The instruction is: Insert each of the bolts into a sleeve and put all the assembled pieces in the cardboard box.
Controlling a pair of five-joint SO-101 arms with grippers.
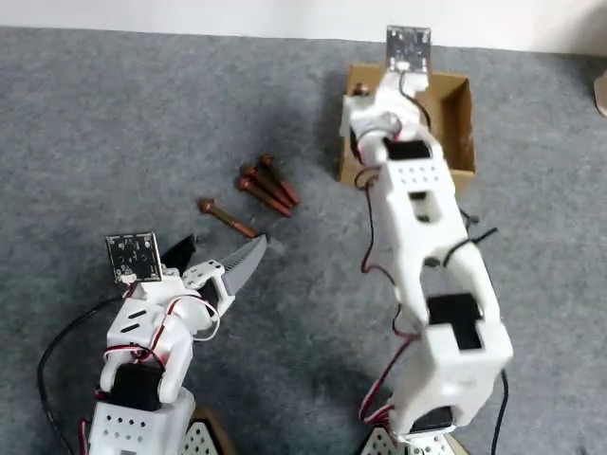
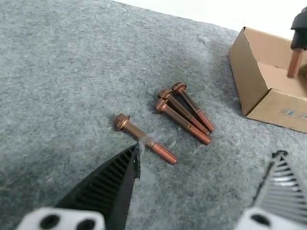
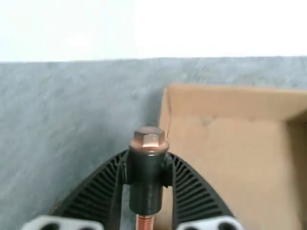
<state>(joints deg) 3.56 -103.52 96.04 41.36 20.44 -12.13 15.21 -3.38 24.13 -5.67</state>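
My right gripper [image 3: 148, 168] is shut on a black sleeve [image 3: 146, 182] with a copper bolt [image 3: 149, 140] through it, held at the near left edge of the cardboard box [image 3: 230, 143]. In the high view that bolt's head [image 1: 359, 90] shows over the box [image 1: 455, 118] by its left wall. A single bolt [image 1: 227, 217] lies on the grey carpet, and three more bolts [image 1: 269, 184] lie together beyond it. My left gripper [image 2: 206, 167] is open just short of the single bolt [image 2: 144, 138], its black finger [image 2: 112, 184] close to the threaded end.
Grey carpet covers the table, with a white wall edge at the back. The right arm's body [image 1: 427, 246] stretches from the front edge to the box. Cables trail at the left arm's base [image 1: 57, 360].
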